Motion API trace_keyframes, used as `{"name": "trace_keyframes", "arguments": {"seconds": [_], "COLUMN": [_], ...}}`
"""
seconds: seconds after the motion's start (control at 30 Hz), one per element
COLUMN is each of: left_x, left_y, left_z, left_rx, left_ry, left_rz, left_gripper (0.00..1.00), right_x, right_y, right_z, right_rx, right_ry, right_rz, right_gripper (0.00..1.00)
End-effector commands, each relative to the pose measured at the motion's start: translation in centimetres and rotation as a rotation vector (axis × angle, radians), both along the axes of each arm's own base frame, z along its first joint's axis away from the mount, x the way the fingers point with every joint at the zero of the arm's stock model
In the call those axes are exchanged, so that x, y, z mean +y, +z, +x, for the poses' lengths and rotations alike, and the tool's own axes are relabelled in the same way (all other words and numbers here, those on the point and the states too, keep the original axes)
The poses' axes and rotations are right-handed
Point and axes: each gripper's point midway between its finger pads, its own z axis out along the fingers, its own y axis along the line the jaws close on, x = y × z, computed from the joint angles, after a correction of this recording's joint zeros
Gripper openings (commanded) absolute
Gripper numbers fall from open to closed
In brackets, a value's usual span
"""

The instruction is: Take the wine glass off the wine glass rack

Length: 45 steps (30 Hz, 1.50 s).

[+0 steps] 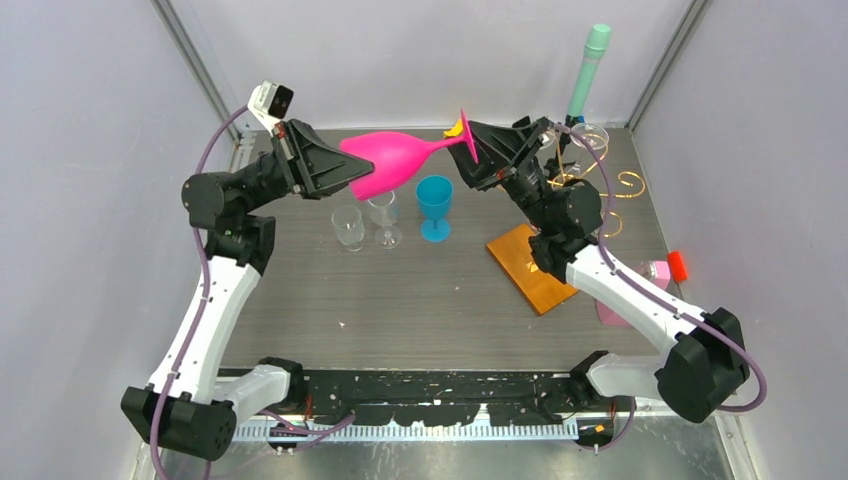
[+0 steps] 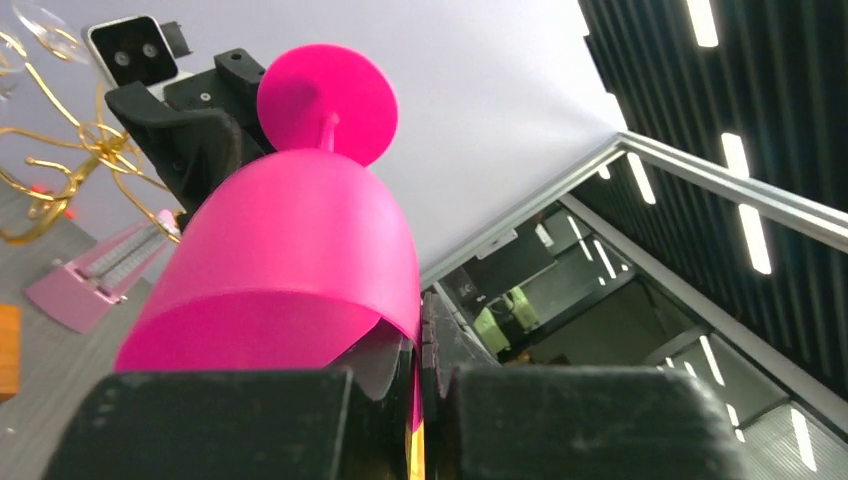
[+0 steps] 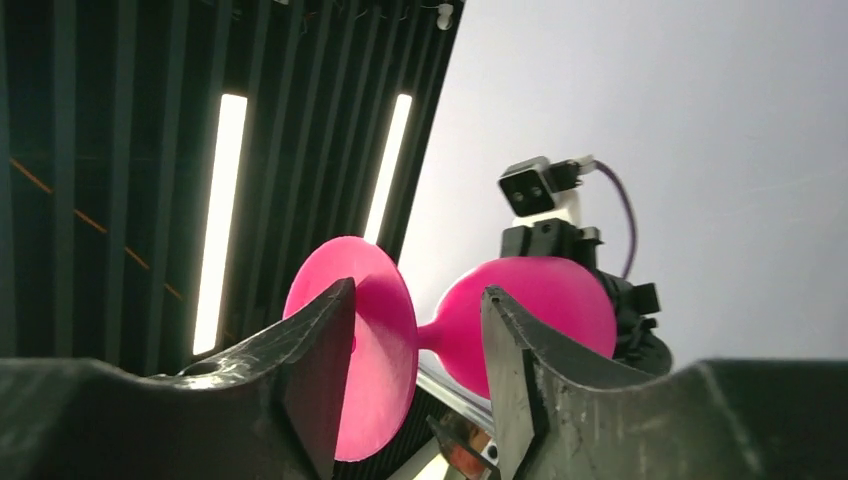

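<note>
A bright pink wine glass [image 1: 395, 160] hangs sideways in the air above the back of the table, bowl to the left, foot to the right. My left gripper [image 1: 360, 178] is shut on the bowl's rim; in the left wrist view the pink wall [image 2: 300, 250] is pinched between the pads of that gripper [image 2: 428, 340]. My right gripper [image 1: 468, 140] stands open, its fingers either side of the foot [image 3: 370, 350], with the stem crossing the gap of the gripper [image 3: 415, 300]. The wine glass rack [image 1: 592, 175], gold wire on a wooden base [image 1: 530, 268], stands behind the right arm.
Two clear glasses [image 1: 348, 226] [image 1: 384, 218] and a teal goblet [image 1: 434, 205] stand on the table under the pink glass. A teal-capped tube [image 1: 590, 65] rises at the back right. A pink block [image 1: 655, 272] and a red item [image 1: 678, 265] lie at the right edge.
</note>
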Motion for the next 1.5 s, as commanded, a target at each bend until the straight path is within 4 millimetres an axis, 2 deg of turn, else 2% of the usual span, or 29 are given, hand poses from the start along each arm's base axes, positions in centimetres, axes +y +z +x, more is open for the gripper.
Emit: {"name": "trace_keyframes", "arguments": {"seconds": [0.0, 0.07, 0.1, 0.13, 0.17, 0.2, 0.23, 0.33, 0.43, 0.63, 0.77, 0.87, 1.07, 1.17, 1.47], "left_x": [-0.2, -0.3, -0.3, -0.3, -0.3, -0.2, 0.0, 1.1, 2.2, 2.5, 2.7, 1.8, -1.5, -3.1, -8.0], "left_y": [-0.4, -1.4, -2.0, -2.6, -3.1, -3.7, -4.1, -5.6, -6.9, -10.4, -13.5, -16.7, -23.3, -25.4, -30.6], "left_z": [-2.5, -2.1, -1.8, -1.5, -1.3, -1.2, -0.9, 0.0, 0.8, 1.4, 2.3, 2.8, 4.1, 5.0, 7.2], "left_rx": [-0.163, -0.154, -0.157, -0.146, -0.137, -0.134, -0.143, -0.151, -0.16, -0.104, -0.065, -0.051, -0.037, -0.037, -0.048], "left_ry": [0.007, 0.027, 0.043, 0.056, 0.072, 0.094, 0.127, 0.264, 0.347, 0.328, 0.361, 0.358, 0.31, 0.297, 0.224], "left_rz": [0.139, 0.187, 0.214, 0.241, 0.269, 0.304, 0.341, 0.486, 0.594, 0.7, 0.839, 0.99, 1.269, 1.346, 1.53], "left_gripper": [0.0, 0.0, 0.0, 0.0, 0.0, 0.0, 0.0, 0.0, 0.0, 0.0, 0.0, 0.0, 0.0, 0.0, 0.0], "right_x": [0.9, 0.7, 0.9, 0.5, 0.6, 0.2, -0.1, -1.0, -2.3, -4.3, -5.2, -5.4, -6.5, -7.6, -11.1], "right_y": [-1.7, -1.8, -2.6, -2.2, -2.9, -2.5, -2.9, -2.9, -3.9, -3.5, -2.4, -1.9, -1.4, -0.6, -1.4], "right_z": [-0.1, -0.1, 0.2, -0.1, 0.2, 0.0, 0.2, 0.3, 0.8, 0.7, 0.6, 0.5, 0.4, 0.1, -0.8], "right_rx": [0.012, 0.016, 0.029, 0.008, 0.035, 0.013, 0.036, 0.022, 0.07, 0.059, 0.035, 0.015, 0.005, -0.013, 0.037], "right_ry": [-0.037, -0.068, -0.089, -0.119, -0.131, -0.169, -0.193, -0.287, -0.382, -0.499, -0.552, -0.568, -0.637, -0.689, -0.815], "right_rz": [-0.147, -0.183, -0.227, -0.243, -0.281, -0.3, -0.33, -0.416, -0.518, -0.589, -0.591, -0.603, -0.68, -0.728, -0.797], "right_gripper": [0.59, 0.63, 0.64, 0.65, 0.66, 0.67, 0.68, 0.69, 0.69, 0.66, 0.65, 0.65, 0.64, 0.64, 0.63]}}
